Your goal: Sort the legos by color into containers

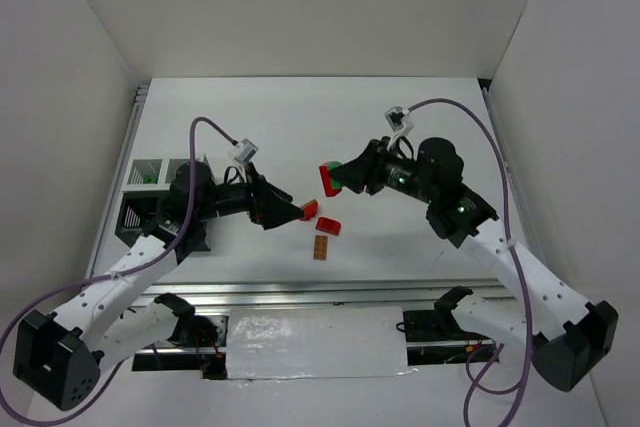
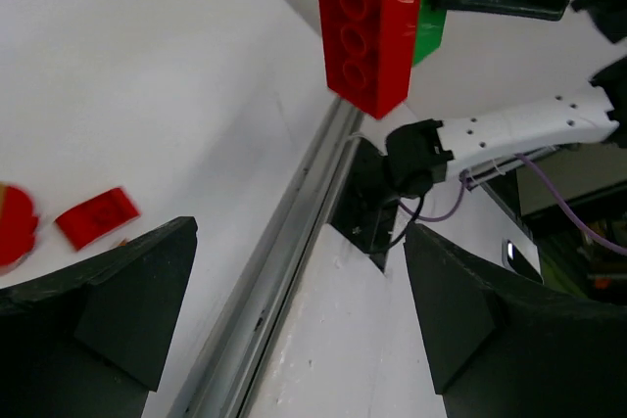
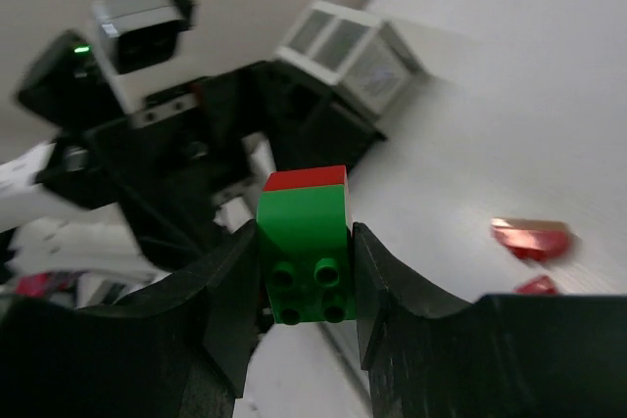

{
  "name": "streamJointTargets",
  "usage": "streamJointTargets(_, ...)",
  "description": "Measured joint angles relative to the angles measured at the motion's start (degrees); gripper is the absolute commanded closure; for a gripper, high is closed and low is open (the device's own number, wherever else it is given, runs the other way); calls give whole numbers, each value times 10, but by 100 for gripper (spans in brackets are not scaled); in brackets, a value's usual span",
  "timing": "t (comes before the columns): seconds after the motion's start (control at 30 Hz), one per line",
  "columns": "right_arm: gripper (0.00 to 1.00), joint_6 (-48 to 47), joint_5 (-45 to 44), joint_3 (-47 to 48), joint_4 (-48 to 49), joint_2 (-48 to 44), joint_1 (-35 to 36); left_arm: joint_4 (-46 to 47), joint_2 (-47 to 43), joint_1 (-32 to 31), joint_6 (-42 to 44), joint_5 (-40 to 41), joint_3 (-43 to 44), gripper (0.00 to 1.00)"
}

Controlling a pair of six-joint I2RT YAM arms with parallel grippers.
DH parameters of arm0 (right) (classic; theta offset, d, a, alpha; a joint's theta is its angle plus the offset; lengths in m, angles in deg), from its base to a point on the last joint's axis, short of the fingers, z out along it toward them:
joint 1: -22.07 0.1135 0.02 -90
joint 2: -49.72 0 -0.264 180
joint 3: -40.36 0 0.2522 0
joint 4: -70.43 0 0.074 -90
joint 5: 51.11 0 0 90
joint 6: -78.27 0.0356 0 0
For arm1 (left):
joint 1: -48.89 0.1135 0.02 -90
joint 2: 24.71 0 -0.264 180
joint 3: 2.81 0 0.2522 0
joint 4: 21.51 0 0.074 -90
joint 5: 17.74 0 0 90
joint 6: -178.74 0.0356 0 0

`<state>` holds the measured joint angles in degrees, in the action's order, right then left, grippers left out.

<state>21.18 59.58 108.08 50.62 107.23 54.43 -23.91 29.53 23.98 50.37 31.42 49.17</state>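
My right gripper (image 1: pixel 347 177) is shut on a green lego (image 3: pixel 306 247) with a red lego (image 3: pixel 306 179) stuck to its far end, and holds the pair (image 1: pixel 328 179) above the table. The pair also shows in the left wrist view (image 2: pixel 367 26). My left gripper (image 1: pixel 288 210) is open and empty (image 2: pixel 294 330), well above the table, pointing right. A red lego (image 1: pixel 309 210) lies well below its tips. Another red lego (image 1: pixel 329 226) and an orange-brown lego (image 1: pixel 320 247) lie on the table nearby. The containers sit at the far left: white ones (image 1: pixel 150 171) and a black one (image 1: pixel 133 214).
The table's front edge has a metal rail (image 1: pixel 300 292) with white tape (image 1: pixel 315 339) below it. White walls close in the back and sides. The left arm's body partly covers the containers.
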Motion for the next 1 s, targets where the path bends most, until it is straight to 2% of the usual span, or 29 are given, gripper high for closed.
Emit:
streamJointTargets(0.13, 100, 55, 101, -44, 94, -48, 8, 71, 0, -73, 2, 7, 0, 1)
streamJointTargets(0.2, 100, 68, 121, -55, 115, -49, 16, 97, 2, -96, 1, 7, 2, 2)
streamJointTargets(0.43, 100, 102, 181, -70, 169, -48, 35, 139, 14, -113, -3, 16, 20, 11)
streamJointTargets(0.5, 100, 104, 188, -70, 179, -47, 40, 149, 14, -113, -12, 13, 20, 26)
streamJointTargets(0.53, 100, 105, 188, -70, 184, -45, 40, 156, 14, -113, -14, 9, 20, 38)
streamJointTargets(0.7, 100, 109, 194, -70, 209, -29, 40, 176, 14, -116, -28, -12, 20, 65)
streamJointTargets(0.73, 100, 109, 195, -70, 216, -25, 40, 177, 14, -115, -30, -13, 20, 77)
streamJointTargets(0.8, 100, 110, 198, -70, 227, -19, 40, 179, 14, -113, -35, -14, 20, 87)
streamJointTargets(0.83, 100, 110, 200, -70, 234, -16, 40, 179, 14, -111, -37, -15, 20, 100)
streamJointTargets(1.0, 100, 95, 206, -70, 256, 4, 36, 150, 3, -106, -30, 10, 20, 100)
